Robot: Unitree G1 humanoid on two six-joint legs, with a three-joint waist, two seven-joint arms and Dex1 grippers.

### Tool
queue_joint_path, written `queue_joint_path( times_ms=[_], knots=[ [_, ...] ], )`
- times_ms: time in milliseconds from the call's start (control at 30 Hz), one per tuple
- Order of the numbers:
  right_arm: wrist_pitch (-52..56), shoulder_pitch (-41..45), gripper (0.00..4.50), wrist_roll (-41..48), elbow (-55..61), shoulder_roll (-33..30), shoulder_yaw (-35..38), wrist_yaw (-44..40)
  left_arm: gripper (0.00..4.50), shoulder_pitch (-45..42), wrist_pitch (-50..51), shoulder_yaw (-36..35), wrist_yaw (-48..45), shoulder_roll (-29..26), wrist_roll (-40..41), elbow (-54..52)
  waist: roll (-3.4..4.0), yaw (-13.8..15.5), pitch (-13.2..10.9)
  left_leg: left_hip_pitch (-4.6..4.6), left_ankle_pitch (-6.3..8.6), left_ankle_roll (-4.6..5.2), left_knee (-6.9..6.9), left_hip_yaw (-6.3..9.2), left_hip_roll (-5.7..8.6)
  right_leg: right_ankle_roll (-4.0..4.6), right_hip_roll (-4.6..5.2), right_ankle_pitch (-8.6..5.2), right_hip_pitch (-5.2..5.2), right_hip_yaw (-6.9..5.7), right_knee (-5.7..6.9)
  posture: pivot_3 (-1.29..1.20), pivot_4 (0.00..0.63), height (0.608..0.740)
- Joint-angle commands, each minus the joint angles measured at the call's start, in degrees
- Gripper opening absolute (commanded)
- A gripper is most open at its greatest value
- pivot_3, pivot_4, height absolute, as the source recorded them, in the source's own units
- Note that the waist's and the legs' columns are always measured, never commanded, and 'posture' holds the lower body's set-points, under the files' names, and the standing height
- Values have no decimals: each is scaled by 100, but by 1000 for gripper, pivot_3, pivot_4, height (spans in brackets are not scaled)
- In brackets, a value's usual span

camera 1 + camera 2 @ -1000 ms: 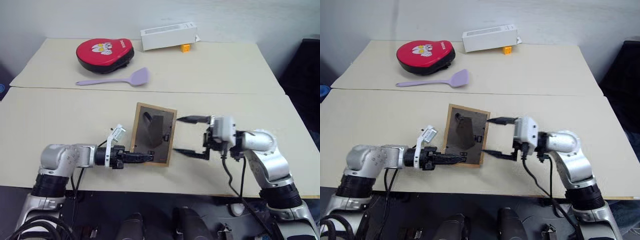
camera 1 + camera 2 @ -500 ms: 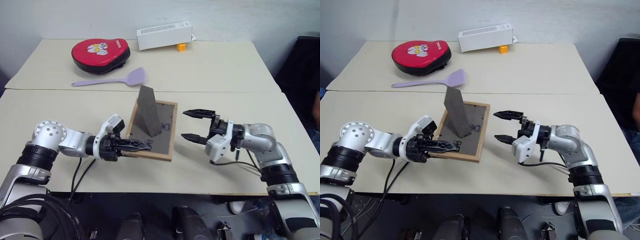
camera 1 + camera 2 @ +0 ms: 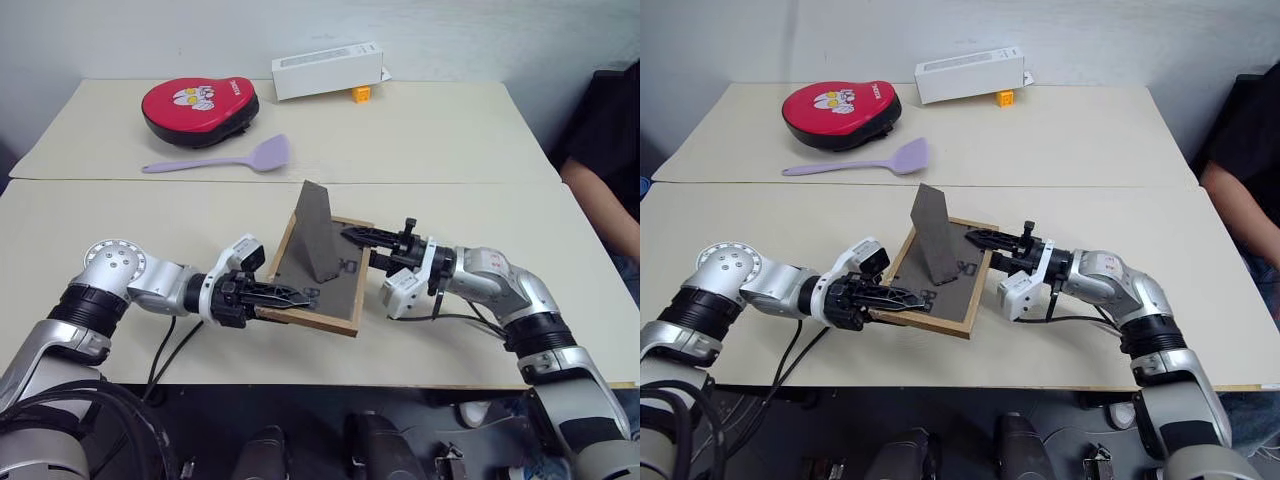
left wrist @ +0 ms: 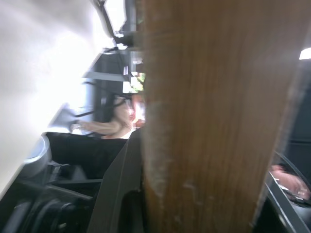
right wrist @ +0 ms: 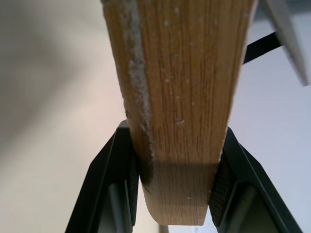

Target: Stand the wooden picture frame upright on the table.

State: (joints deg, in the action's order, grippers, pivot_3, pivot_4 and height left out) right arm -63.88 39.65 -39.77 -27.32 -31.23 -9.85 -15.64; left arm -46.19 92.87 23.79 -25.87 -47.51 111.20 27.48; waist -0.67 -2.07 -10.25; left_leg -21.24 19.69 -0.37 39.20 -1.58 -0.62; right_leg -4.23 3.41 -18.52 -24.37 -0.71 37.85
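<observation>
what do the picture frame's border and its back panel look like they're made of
The wooden picture frame has a border that looks like light, unvarnished wood: the right wrist view shows clear grain lines and a pale, chalky edge. The back panel looks like matte dark grey-brown board, possibly fibreboard, with no sheen; its exact material is unclear.

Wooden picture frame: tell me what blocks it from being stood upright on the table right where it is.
Nothing visible does. The wooden picture frame is held at both sides by the left gripper and right gripper. The table around it is bare; the spatula lies farther back.

Light grainy wood rim on the wooden picture frame (image 3: 318, 326), matt dark back panel (image 3: 330, 283).
</observation>
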Motion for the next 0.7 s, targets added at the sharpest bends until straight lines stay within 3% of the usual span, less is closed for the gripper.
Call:
queue_joint_path(
  times_ms=[33, 133, 200, 367, 467, 567, 700],
  knots=[
    [43, 67, 1320, 240, 15, -37, -52, 239, 1264, 210, -612, -686, 485, 211, 180, -652, 0, -11, 0, 0, 0, 0, 0, -1, 0, 0, 0, 0, -1, 1, 1, 0, 150, 740],
    [8, 101, 1321, 203, 14, -81, -106, 419, 1264, 511, -949, -1166, 964, 423, 180, -1059, 0, -15, 0, 0, 0, 0, -1, -7, -3, 0, 1, 0, -8, 11, 6, 0, 150, 740],
    [15, 139, 1322, 227, -26, -104, -154, 457, 2045, 527, -880, -1345, 1038, 447, 180, -1071, -8, -18, 0, 1, 0, 0, 0, -9, -4, 0, 1, 0, -9, 13, 4, 0, 150, 740],
    [-85, 203, 1277, 243, -52, -159, -204, 645, 3306, 655, -776, -1868, 1006, 150, 180, -1180, -7, -108, 2, 5, -5, -2, -3, -19, -4, 0, -2, 0, -13, 20, 10, 0, 150, 740],
    [-118, 179, 1277, 329, -72, -220, -261, 693, 3327, 986, -1125, -2188, 1370, -262, 180, -1599, -7, -145, 2, 5, -5, -3, -8, -19, -7, 0, -2, 0, -14, 23, 12, 0, 150, 740],
    [-99, 134, 1276, 599, -94, -278, -314, 653, 3327, 1343, -1861, -2880, 1535, -410, -344, -1896, -7, -131, 1, 5, -5, -3, -9, -19, -9, 0, -1, 0, -15, 25, 10, 0, 150, 740],
    [-25, 13, 1276, 1326, -145, -381, -460, 321, 3327, 1674, -2558, -3471, 27, -886, -2097, -2295, -7, -117, 1, 4, -5, -3, -4, -20, -6, 0, 0, 0, -14, 23, -3, 0, 150, 740]
  ],
)
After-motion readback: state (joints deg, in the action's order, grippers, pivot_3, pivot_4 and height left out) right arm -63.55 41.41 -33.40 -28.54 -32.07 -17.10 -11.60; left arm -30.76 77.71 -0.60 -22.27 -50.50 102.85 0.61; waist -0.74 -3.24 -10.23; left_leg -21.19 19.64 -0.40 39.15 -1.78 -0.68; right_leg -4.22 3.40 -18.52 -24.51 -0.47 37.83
